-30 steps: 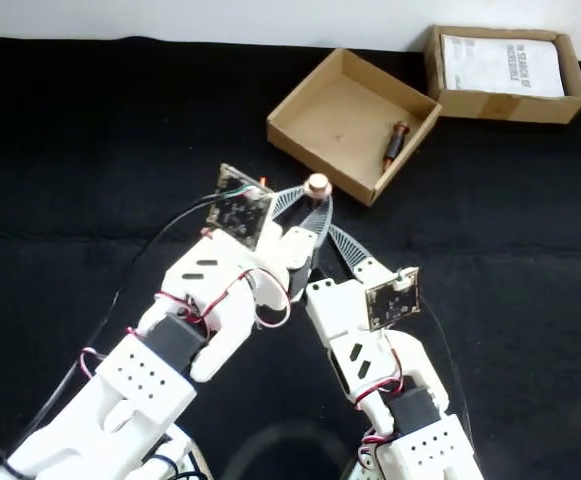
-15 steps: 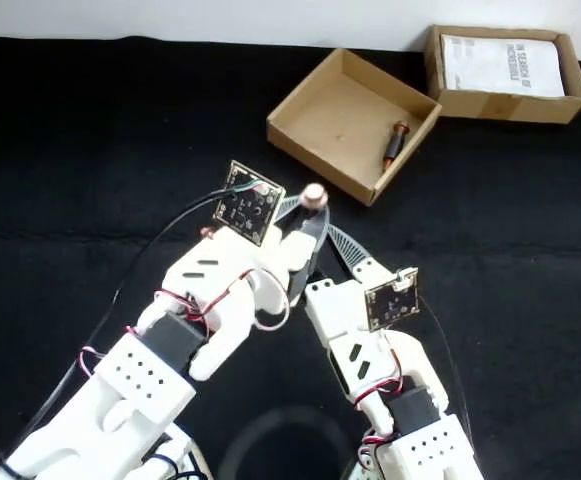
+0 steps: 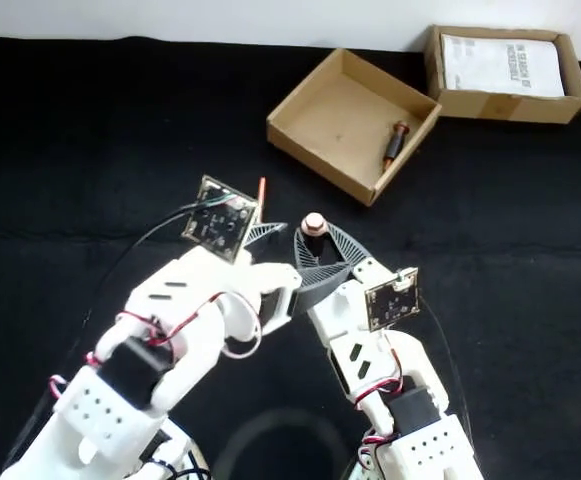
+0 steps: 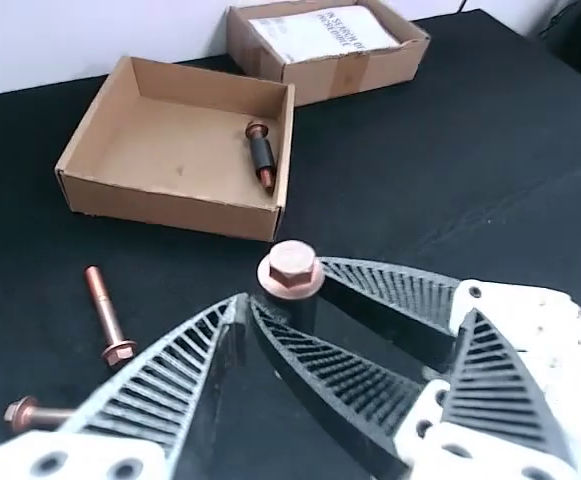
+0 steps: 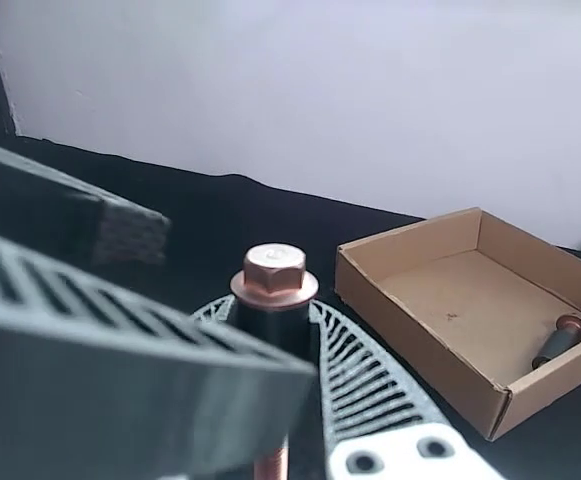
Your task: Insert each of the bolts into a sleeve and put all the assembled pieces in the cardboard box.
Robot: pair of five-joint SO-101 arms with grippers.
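A sleeved bolt (image 3: 313, 222) is clamped upright by the right gripper (image 3: 316, 234) near the table's middle, short of the cardboard box (image 3: 316, 164) toward the far edge. The left gripper (image 3: 263, 232) is wide open and empty just beside it. If the two are bumped together, the sleeve could be knocked loose.

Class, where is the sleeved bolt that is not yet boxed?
High view: the sleeved bolt stands upright in the right hand, mid-table, just short of the cardboard box's near wall.
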